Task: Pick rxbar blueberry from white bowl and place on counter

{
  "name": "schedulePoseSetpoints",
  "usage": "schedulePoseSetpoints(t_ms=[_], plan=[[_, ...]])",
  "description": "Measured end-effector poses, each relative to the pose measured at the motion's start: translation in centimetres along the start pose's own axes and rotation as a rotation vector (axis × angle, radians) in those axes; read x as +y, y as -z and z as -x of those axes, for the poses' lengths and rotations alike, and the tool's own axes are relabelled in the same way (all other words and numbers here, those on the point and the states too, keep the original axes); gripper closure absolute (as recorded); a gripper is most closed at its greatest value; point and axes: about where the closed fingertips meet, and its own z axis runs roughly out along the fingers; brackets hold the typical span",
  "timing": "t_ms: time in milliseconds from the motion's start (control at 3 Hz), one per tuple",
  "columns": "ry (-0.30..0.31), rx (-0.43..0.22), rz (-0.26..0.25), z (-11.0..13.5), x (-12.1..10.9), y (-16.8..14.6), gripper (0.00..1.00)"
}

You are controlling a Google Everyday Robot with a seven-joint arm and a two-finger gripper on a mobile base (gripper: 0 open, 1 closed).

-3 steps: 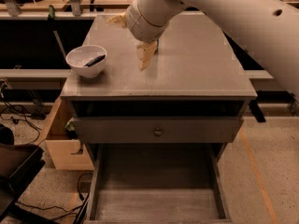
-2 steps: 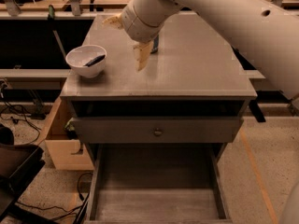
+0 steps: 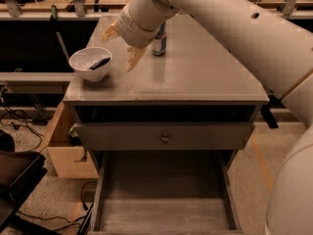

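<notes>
Left of pincer (image 3: 121, 48), rxbar (image 3: 99, 63) in bowl (image 3: 78, 57)

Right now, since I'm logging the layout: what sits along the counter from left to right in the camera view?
white bowl holding the rxbar blueberry → tool, open, over the counter → drink can

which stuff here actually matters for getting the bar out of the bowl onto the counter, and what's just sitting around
Part of the job:
- snack bar, lying in the white bowl
- counter
- gripper, open, beside the bowl

Just lying about:
- drink can behind the gripper
- open bottom drawer
- cables on the floor
</notes>
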Motion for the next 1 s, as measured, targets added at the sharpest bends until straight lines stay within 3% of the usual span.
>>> schedulePoseSetpoints(t_ms=[1000], plan=[[0.063, -0.077, -0.002, 1.9, -1.5, -2.5, 0.49]])
